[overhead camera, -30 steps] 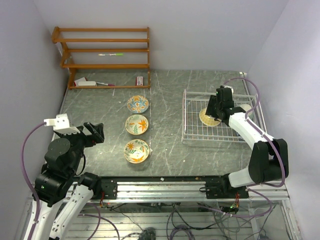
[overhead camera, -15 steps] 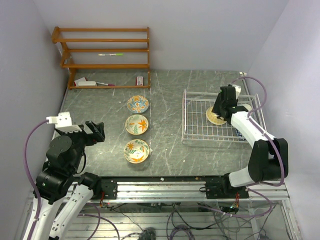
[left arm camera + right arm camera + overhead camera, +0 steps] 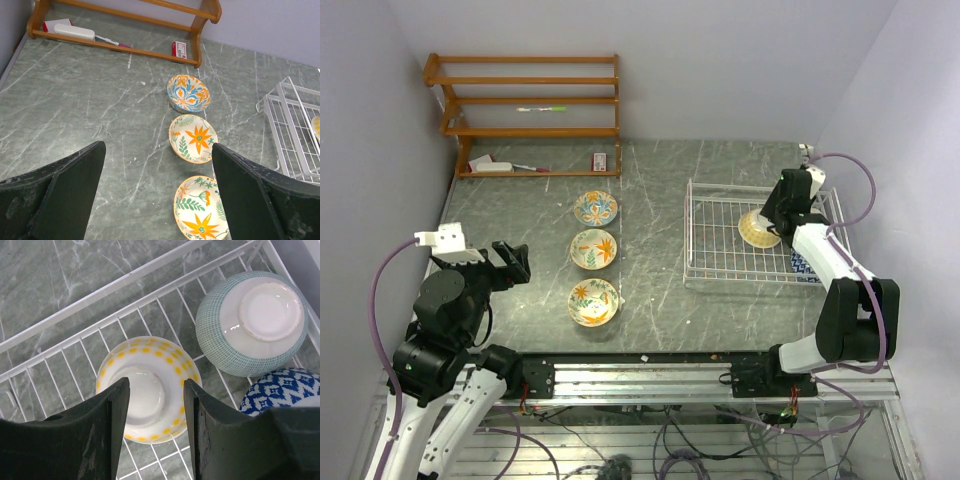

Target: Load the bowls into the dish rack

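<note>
Lilac walls (image 3: pixel 720 60) surround marbled grey-green table (image 3: pixel 530 230) and wooden shelf (image 3: pixel 520 59).

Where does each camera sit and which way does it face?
Top external: high behind the arms, looking down on the grey marbled table; left arm and right arm both show.
Left wrist: well above the table at near left, facing forward at a row of three patterned ceramic bowls; its open dark jaws frame the bottom.
Right wrist: straight down into the white wire dish rack at an upturned cream yellow-dotted bowl, its jaws either side.
Shared: top and left wrist both show the bowl row and orange-brown wooden shelf.
</note>
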Robot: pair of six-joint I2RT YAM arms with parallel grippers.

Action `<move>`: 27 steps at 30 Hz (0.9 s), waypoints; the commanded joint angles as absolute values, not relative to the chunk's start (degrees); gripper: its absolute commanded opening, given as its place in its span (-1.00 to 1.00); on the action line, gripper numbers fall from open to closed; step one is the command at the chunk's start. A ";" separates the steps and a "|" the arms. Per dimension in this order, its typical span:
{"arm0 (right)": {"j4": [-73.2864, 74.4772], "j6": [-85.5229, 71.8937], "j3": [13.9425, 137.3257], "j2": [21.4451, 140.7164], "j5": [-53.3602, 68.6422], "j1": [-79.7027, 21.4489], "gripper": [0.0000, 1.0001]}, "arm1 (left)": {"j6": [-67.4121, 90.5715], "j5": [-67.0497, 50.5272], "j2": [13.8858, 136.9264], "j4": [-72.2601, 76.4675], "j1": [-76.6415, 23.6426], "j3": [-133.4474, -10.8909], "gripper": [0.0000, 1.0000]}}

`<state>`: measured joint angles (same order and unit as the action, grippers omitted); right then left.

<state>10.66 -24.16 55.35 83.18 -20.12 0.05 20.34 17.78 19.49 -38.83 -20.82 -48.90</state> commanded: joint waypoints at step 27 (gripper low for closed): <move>12.41 -22.53 54.83 84.88 -17.27 -3.16 0.52 | 20.98 16.20 18.57 -36.26 -20.48 -47.66 0.97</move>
